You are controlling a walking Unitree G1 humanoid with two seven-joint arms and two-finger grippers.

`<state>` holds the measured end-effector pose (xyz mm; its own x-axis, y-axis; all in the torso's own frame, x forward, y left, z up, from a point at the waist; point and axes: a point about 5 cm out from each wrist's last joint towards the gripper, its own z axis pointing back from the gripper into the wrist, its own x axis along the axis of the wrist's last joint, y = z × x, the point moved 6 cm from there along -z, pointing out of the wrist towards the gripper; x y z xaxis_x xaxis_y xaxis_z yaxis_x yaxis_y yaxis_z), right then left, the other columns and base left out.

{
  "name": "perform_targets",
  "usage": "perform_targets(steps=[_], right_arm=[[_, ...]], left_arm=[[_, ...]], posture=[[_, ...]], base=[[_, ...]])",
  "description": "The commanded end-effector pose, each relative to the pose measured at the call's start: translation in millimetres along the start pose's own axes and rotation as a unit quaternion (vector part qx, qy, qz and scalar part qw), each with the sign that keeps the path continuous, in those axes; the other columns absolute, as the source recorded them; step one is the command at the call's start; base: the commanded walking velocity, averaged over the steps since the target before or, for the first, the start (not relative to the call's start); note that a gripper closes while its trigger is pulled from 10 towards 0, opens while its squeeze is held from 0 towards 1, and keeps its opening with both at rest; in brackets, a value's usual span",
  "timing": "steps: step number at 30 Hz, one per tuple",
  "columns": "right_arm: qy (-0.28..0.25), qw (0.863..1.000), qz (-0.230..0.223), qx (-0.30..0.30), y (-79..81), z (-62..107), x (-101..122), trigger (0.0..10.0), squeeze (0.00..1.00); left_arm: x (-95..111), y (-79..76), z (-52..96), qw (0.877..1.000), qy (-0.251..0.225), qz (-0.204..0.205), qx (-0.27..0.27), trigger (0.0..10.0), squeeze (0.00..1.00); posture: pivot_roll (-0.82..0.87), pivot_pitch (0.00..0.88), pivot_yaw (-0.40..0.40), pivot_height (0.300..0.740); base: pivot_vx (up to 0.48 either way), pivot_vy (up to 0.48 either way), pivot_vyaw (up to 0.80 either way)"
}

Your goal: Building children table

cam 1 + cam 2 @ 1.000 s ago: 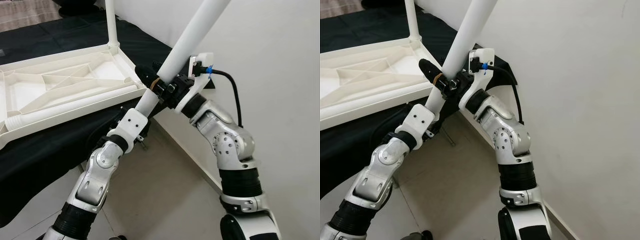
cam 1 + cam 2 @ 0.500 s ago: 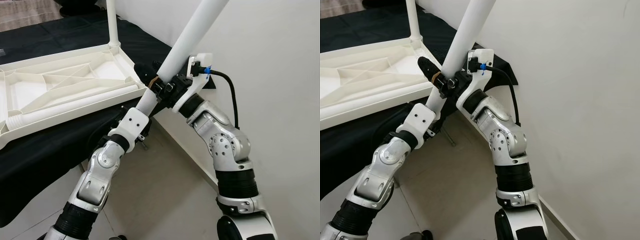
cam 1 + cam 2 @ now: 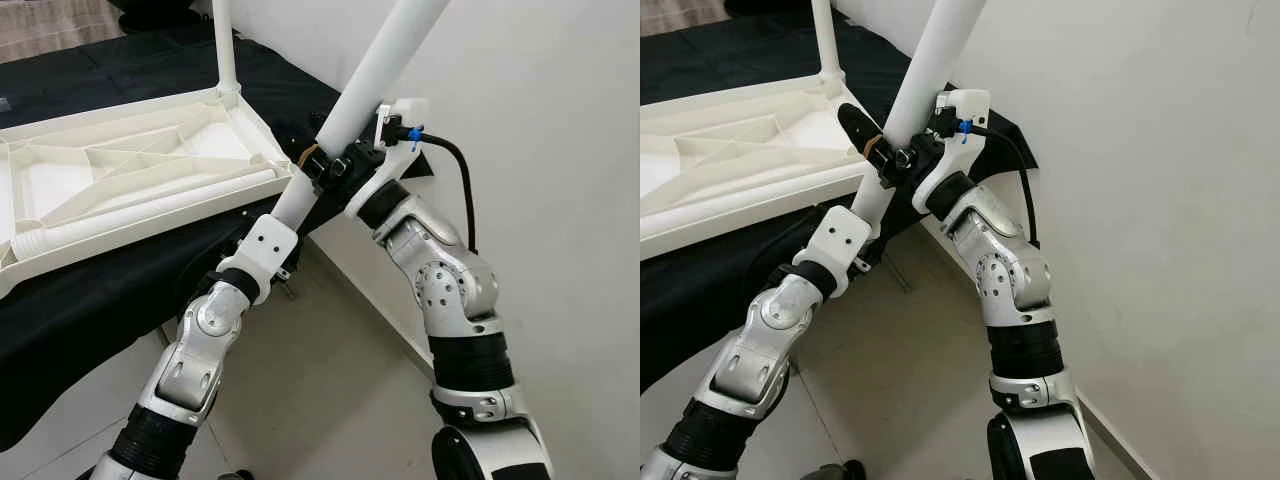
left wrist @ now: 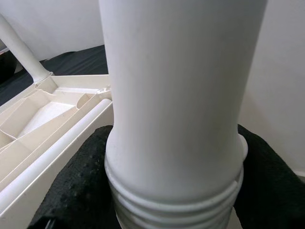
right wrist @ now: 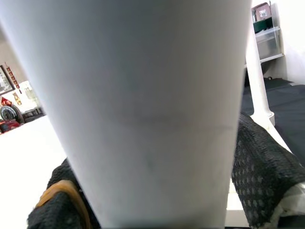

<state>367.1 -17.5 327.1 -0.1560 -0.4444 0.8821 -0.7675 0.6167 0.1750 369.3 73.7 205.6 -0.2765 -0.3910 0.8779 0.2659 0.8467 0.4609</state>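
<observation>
Fingers of left gripper [image 4: 171, 210] and right gripper [image 3: 325, 165] both clamped around white table leg [image 3: 375, 75], slanting toward one o'clock beside upturned tabletop [image 3: 120, 180]; judgement: align threaded end squarely over corner socket before twisting.

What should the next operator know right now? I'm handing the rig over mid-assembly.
Left gripper: shut on the loose table leg, at its threaded end.
Right gripper: shut on the same leg, just above the left one; the leg slants up in the air near the wall.
Tabletop: upside down on the black-covered surface, one upright leg fitted at its corner, a spare leg lying in the tray.
Left: fit the held leg and the spare one.
</observation>
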Motion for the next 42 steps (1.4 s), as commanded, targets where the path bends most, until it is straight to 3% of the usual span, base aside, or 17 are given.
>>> perform_targets(steps=[1, 19, 20, 21, 42], right_arm=[[-0.001, 1.000, 0.008, 0.009, 6.3, -5.9, -1, 10.0, 0.00], [0.011, 1.000, 0.021, 0.014, 7.1, -7.4, -6, 10.0, 0.00], [0.011, 1.000, 0.021, 0.015, 7.7, -7.7, -7, 2.2, 0.00], [0.010, 1.000, 0.022, 0.014, 7.6, -7.8, -7, 0.0, 0.00], [0.001, 0.999, 0.038, -0.002, -2.9, -5.6, 1, 0.0, 0.00]], left_arm=[[3, -17.4, -2.5, 1.000, -0.001, -0.005, -0.029, 10.0, 0.00], [8, -21.6, -7.5, 0.999, -0.009, -0.004, -0.034, 10.0, 0.00], [9, -21.5, -7.7, 0.999, -0.009, -0.004, -0.033, 10.0, 0.00], [9, -21.6, -7.4, 0.999, -0.011, -0.005, -0.033, 10.0, 0.00], [1, -27.6, -0.9, 0.999, 0.001, 0.009, -0.051, 10.0, 0.00]], posture=[[0.07, 0.177, -0.115, 0.740], [0.06, 0.196, -0.122, 0.740], [0.06, 0.197, -0.121, 0.740], [0.06, 0.193, -0.118, 0.740], [0.06, 0.159, -0.111, 0.740]], base=[[0.000, 0.000, 0.00], [0.000, 0.000, 0.00], [0.000, 0.000, 0.00], [0.000, 0.000, 0.00], [0.000, 0.000, 0.00]])
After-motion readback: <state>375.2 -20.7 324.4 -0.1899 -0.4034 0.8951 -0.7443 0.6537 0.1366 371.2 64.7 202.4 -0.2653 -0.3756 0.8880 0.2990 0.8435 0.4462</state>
